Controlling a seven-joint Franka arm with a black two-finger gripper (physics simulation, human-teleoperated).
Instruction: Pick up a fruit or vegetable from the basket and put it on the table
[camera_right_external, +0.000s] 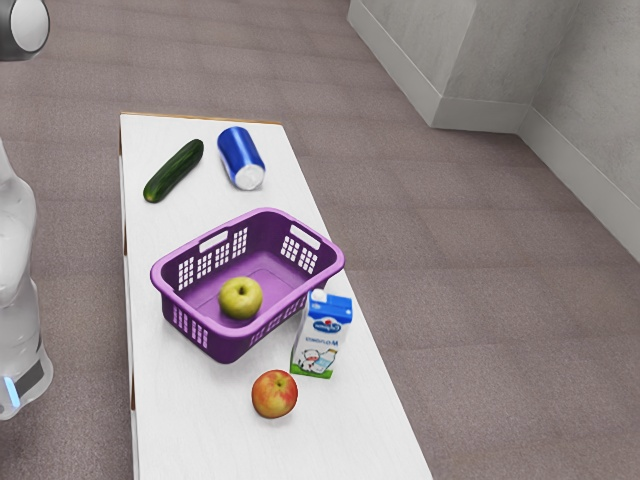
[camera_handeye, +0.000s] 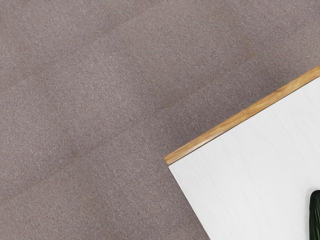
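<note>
So I honestly can't tell from my feeds whether the gripper is open or closed, but the green apple (camera_right_external: 241, 298) is sitting inside the purple basket (camera_right_external: 228, 340), with a red apple (camera_right_external: 274, 394) outside on the table (camera_right_external: 190, 425).

The exterior view's left edge crops the arm (camera_right_external: 15, 290); its lower edge cuts off the tabletop (camera_right_external: 190, 420). The milk carton (camera_right_external: 320, 342) hides part of the basket (camera_right_external: 235, 345) (its smallest lettering is unreadable). The wrist view crops the cucumber (camera_handeye: 315, 216).
</note>
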